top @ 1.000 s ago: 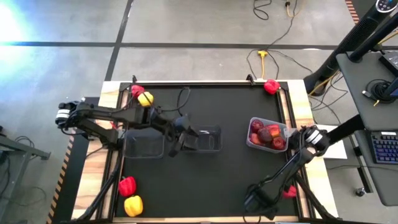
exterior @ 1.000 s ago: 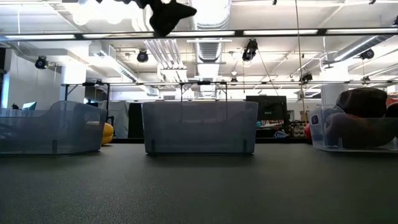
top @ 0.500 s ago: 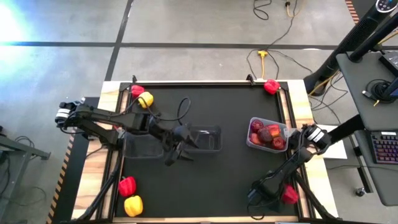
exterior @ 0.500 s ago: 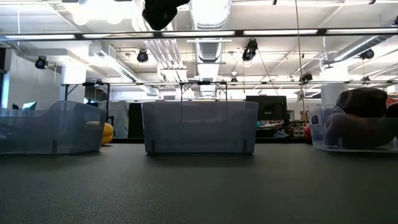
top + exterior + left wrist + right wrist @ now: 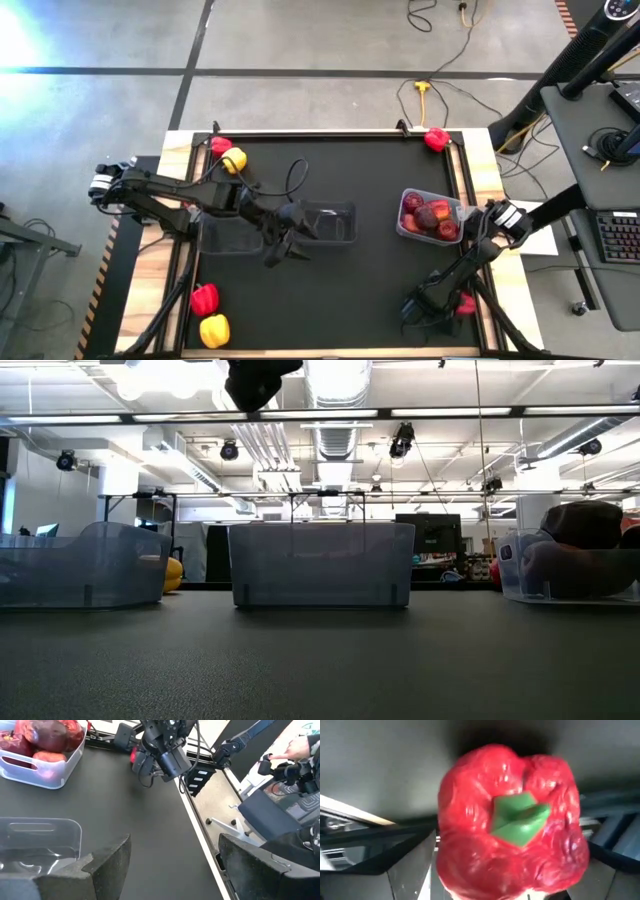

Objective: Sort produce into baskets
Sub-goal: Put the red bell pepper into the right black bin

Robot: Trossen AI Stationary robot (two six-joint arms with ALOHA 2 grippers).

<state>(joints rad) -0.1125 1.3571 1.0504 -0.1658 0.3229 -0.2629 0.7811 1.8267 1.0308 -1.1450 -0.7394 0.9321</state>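
Three clear tubs stand on the black mat: an empty left one [image 5: 230, 236], an empty middle one [image 5: 336, 224] and a right one [image 5: 430, 216] holding dark maroon apples. My left gripper [image 5: 283, 250] hangs open and empty above the mat, just near-left of the middle tub; its fingers show spread in the left wrist view [image 5: 175, 855]. My right gripper [image 5: 437, 305] is at the table's near right edge, shut on a red pepper [image 5: 465, 303] that fills the right wrist view [image 5: 510, 820]. My right gripper has the red pepper between its two fingers, one [image 5: 415, 870] against the pepper's side [image 5: 445, 845]; the other shows on its other side. Its green stem [image 5: 517, 817] faces the wrist camera. The fingers slant toward the table's right edge. Whether the pepper is clear of the edge, I cannot tell.
A red pepper [image 5: 220, 146] and a yellow one [image 5: 234, 159] lie at the far left corner, another red pepper [image 5: 436, 138] at the far right corner. A red pepper [image 5: 205, 298] and a yellow one [image 5: 214, 330] lie at the near left.
My left gripper has drawn back from over the middle tub toward the table's near edge and stays raised. My right gripper has gone a little toward the far edge along the table's right side, and the red pepper has stayed about where it was.
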